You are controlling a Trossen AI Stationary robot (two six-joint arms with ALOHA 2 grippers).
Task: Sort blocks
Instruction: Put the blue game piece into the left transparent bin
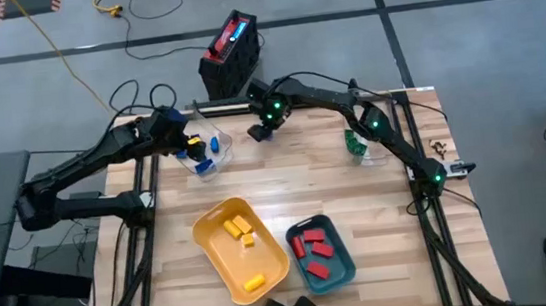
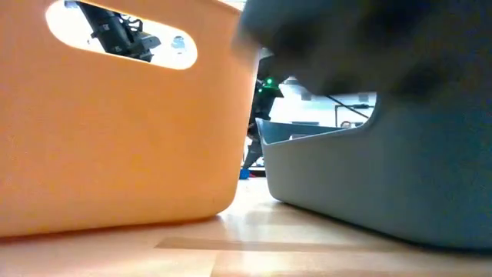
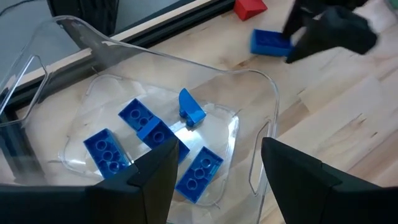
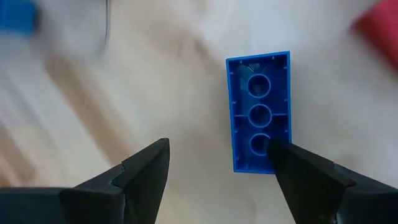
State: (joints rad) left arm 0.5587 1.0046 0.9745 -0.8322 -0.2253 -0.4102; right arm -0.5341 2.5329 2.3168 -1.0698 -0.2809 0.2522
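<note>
A: Blocks first: where do they sit?

B: In the high view, yellow blocks [image 1: 239,229] lie in the yellow tray [image 1: 215,262] at lower centre, and red blocks [image 1: 313,247] lie in the teal tray [image 1: 341,266] just to its right. Blue blocks [image 3: 143,134] fill a clear container [image 3: 155,56] at the upper left of the table. Green blocks [image 1: 354,143] sit in another clear container at the upper right.

A: Any loose ones?

B: Yes. The right wrist view shows a blue block [image 4: 259,111], hollow side up, against the bare table [image 1: 276,183]. The left wrist view shows it at top right, with a red block [image 3: 250,7] just beyond.

A: And the right gripper [image 4: 217,165]?

B: It hangs over the table with its fingers apart, at that blue block. One finger [image 4: 311,174] overlaps the block's near corner; whether it touches, I cannot tell. In the high view it is at upper centre.

A: The left gripper [image 3: 217,162]?

B: Poised above the container of blue blocks, fingers spread and empty.

A: The low view?

B: Mostly the two tray walls, close up.
</note>
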